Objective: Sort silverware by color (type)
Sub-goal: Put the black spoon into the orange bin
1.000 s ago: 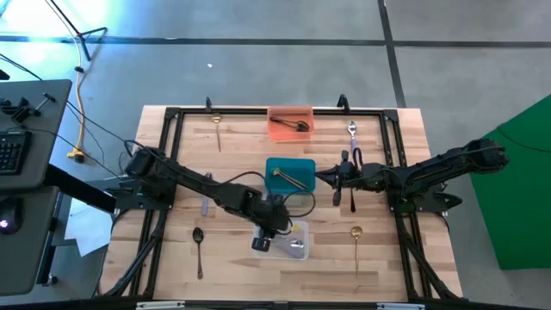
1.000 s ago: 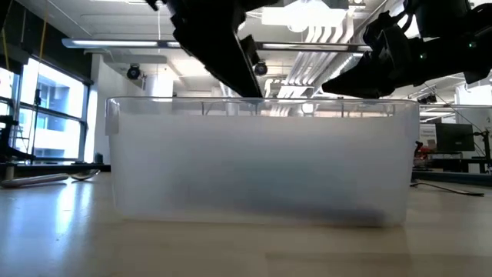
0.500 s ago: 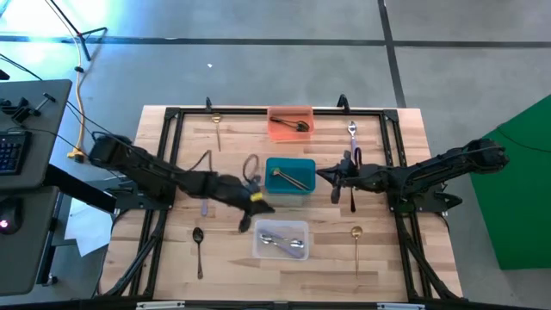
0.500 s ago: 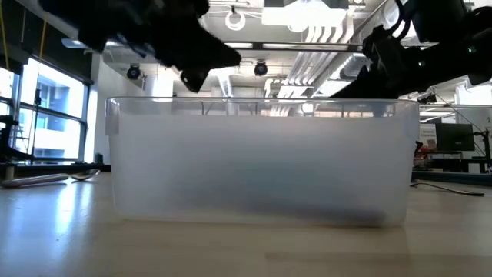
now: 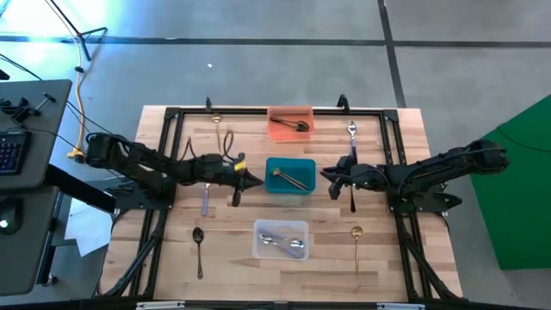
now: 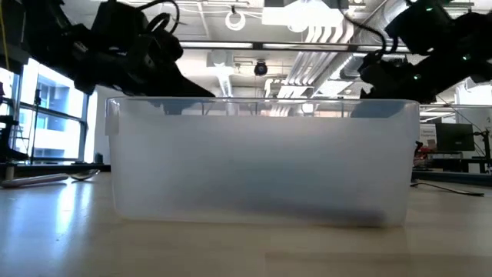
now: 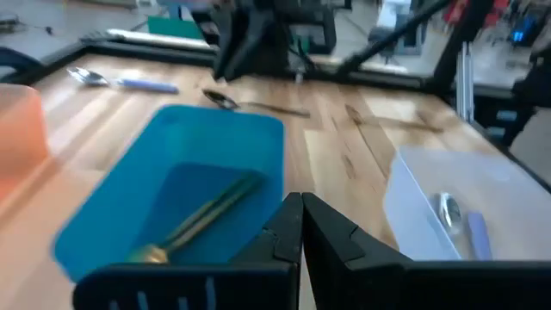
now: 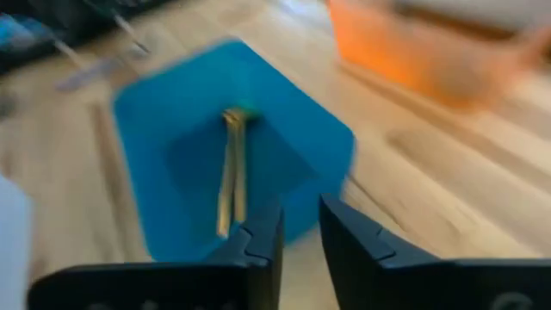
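No legible text or labels.

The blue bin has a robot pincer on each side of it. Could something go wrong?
Maybe. The left pincer and right pincer both flank the blue bin, so they might bump it, or each other. The dark spoon lies right beneath the right arm, so the arm could knock it.

Looks like a robotics lab or industrial test space. A wooden table (image 5: pixel 284 267) is ringed by a black metal frame (image 5: pixel 172 116) on a bare concrete floor (image 5: pixel 258 52). Left of the table, a desk (image 5: pixel 26 172) with a keyboard (image 5: pixel 9 151) is seen. Behind the table, exposed ceiling ducts (image 6: pixel 323 31), big windows (image 6: pixel 38 115) and a monitor (image 6: pixel 453 138) are visible.
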You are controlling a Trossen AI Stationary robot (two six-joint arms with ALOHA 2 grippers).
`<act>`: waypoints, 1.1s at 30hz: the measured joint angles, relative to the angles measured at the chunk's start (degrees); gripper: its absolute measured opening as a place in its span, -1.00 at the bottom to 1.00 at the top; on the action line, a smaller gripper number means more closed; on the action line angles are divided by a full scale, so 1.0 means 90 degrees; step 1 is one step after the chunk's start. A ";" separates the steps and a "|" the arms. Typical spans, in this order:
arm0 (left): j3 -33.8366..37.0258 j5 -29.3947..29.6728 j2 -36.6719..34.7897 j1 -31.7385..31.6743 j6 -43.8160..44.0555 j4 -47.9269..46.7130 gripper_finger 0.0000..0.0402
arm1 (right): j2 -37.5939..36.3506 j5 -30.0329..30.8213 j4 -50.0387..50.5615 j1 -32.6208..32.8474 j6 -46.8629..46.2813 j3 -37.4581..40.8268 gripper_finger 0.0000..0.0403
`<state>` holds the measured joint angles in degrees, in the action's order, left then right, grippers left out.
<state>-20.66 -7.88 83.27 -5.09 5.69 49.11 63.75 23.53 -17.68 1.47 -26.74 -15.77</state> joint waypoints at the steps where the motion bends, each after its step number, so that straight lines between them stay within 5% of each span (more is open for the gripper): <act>1: 0.0078 -0.0111 0.0000 -0.0127 0.0007 0.0179 -1.00 | 0.0000 0.0000 0.0494 -0.0044 -0.0196 -0.0171 -0.63; 14: 0.0888 -0.0403 0.0002 -0.1245 0.0185 0.1844 -1.00 | 0.0000 -0.0361 0.6727 -0.0249 -0.3541 -0.2341 -0.14; 24: 0.0968 -0.0043 0.0002 -0.1799 0.0118 0.1915 -1.00 | 0.0037 -0.1452 0.7311 -0.0250 -0.5150 -0.2000 -0.15; 33: 0.0968 -0.0048 0.0002 -0.2248 0.0020 0.1916 -1.00 | 0.0466 -0.1649 0.6919 -0.0597 -0.4868 -0.1892 -0.15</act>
<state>-11.94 -8.32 83.29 -25.33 5.87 66.35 67.94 8.69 44.59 -3.90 -70.55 -32.80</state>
